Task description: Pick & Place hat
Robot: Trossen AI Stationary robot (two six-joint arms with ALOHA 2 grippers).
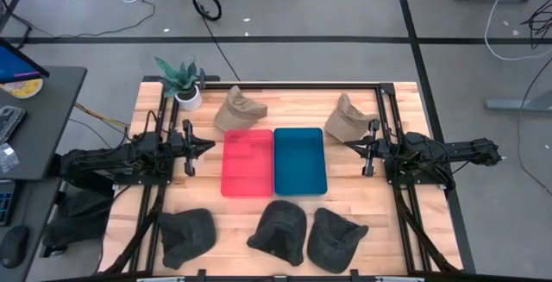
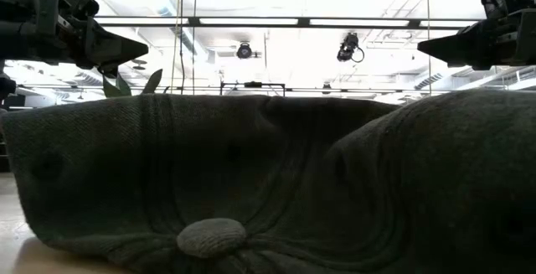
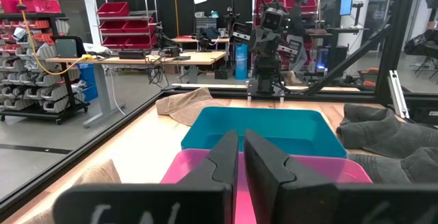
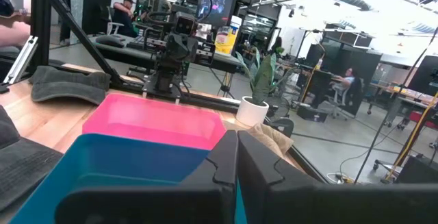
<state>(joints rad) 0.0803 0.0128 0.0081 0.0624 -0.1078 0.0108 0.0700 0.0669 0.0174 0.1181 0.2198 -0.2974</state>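
Hovering clenched and empty-handed, left gripper (image 1: 210, 147) and right gripper (image 1: 348, 146) flank the pink tray (image 1: 247, 163) and blue tray (image 1: 300, 160).

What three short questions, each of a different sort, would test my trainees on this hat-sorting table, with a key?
1. True or false: the pink tray lies on the left arm's side of the blue tray.
2. How many dark hats lie along the table's near edge?
A. two B. three C. five
3. Fill in: the potted plant stands beside a ____ hat.

Key
1. True; the trays sit side by side between the left gripper and the right gripper, both shut and empty.
2. B.
3. Tan; a second tan hat lies near the right arm.
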